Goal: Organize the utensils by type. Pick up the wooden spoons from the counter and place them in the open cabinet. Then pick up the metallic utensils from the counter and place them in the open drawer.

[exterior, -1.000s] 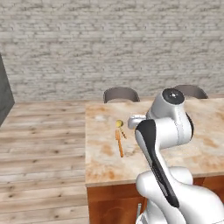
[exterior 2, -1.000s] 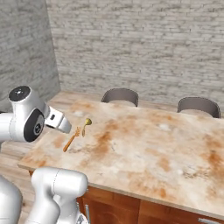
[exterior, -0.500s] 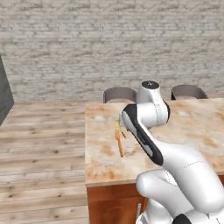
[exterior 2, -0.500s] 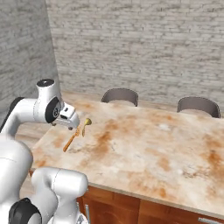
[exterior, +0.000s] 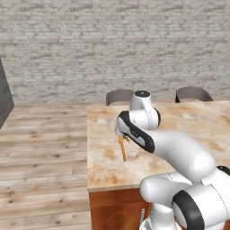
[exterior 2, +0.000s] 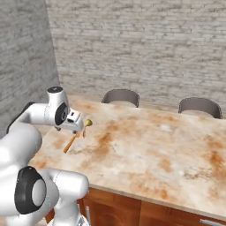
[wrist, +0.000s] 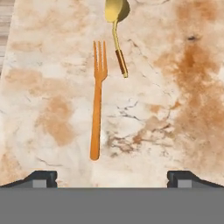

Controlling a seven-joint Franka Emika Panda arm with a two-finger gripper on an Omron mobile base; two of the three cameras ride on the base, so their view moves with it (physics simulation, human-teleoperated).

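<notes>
An orange, wooden-looking fork lies flat on the marble counter, its tines pointing away from the hand. Just beyond it, to the right, lies a gold metallic spoon with a brown handle tip. My gripper hangs above the fork's handle end, open, with its fingertips wide apart and nothing between them. In the right base view the gripper hovers over the fork with the spoon beside it. In the left base view the fork shows under the bent arm.
Both utensils lie near the left end of the counter, close to its edge. Two grey chairs stand behind it against a brick wall. Wooden floor stretches to the left.
The arm has shifted a little over the counter's left end. The hand now hovers above the fork and spoon. The jaws stayed open.
</notes>
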